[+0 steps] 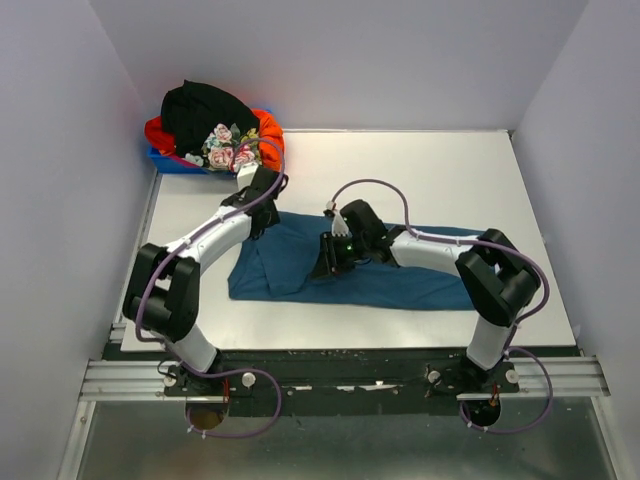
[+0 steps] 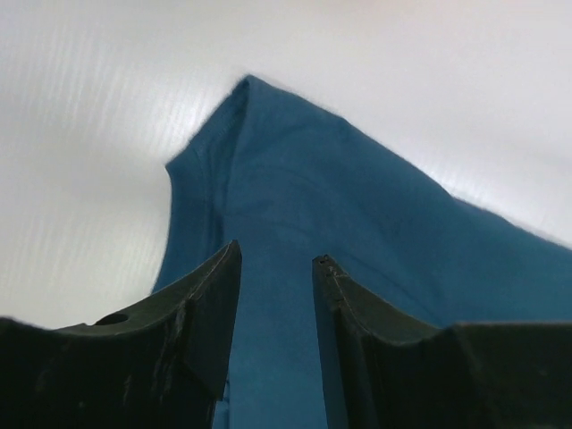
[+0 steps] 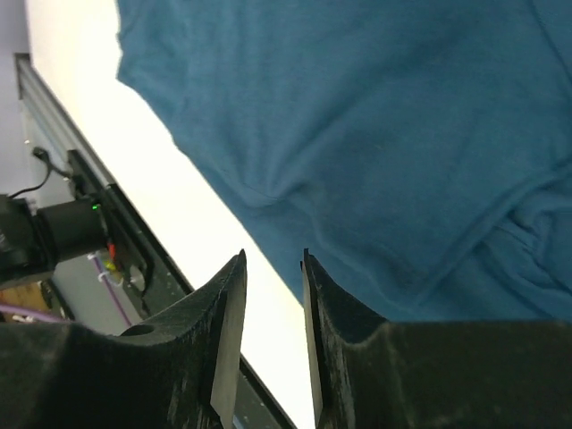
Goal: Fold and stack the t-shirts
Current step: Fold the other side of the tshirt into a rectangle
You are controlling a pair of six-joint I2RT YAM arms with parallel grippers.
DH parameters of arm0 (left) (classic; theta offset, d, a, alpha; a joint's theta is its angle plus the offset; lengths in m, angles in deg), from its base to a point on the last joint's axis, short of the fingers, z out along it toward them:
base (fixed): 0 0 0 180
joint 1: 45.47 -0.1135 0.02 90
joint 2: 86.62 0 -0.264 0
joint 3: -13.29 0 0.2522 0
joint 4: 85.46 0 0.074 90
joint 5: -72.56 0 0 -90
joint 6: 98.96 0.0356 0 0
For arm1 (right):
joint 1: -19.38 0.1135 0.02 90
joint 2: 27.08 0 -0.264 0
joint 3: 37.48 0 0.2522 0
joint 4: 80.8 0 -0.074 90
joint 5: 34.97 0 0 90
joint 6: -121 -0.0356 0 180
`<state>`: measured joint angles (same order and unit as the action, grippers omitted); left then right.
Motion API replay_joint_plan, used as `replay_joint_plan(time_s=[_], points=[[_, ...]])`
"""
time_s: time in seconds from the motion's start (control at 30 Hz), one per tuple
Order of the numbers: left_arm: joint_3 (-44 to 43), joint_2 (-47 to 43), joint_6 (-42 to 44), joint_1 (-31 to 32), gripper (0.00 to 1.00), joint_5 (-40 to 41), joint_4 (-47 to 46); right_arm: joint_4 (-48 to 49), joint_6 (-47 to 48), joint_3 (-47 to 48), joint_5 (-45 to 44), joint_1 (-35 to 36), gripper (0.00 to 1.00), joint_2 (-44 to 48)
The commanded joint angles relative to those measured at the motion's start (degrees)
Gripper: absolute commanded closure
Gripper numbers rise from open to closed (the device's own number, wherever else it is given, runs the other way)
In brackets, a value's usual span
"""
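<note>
A dark teal-blue t-shirt lies spread on the white table, partly folded, with its long side running left to right. My left gripper is open at the shirt's far left corner. In the left wrist view its fingers stand apart just above the teal cloth. My right gripper is open over the shirt's middle. In the right wrist view it is near the shirt's near edge, with bare table between the fingertips. The black shirt, orange-red shirt and flowered shirt are heaped in the bin.
A small blue plastic bin stands at the table's far left corner, close behind the left arm. Pale walls enclose the table on three sides. A metal rail runs along the near edge and also shows in the right wrist view.
</note>
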<state>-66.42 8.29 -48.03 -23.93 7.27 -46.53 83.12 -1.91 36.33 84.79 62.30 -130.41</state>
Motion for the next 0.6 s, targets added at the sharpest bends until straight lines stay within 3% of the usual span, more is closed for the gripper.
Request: replay_joint_plan(time_s=[0.0, 0.37, 0.57], points=[[5.12, -4.9, -3.2, 5.43, 0.48, 2.1, -1.17, -3.91, -0.75, -2.74, -7.25, -0.11, 0.6, 2.16], [23.05, -17.47, -6.55, 11.33, 0.48, -2.9, -2.84, -3.47, -2.6, -6.44, -9.98, -1.61, 0.63, 2.69], [28.77, -18.62, -7.07, 11.51, 0.48, -5.46, -5.47, -3.47, -3.13, -6.26, -10.6, -3.01, 0.6, 2.78]])
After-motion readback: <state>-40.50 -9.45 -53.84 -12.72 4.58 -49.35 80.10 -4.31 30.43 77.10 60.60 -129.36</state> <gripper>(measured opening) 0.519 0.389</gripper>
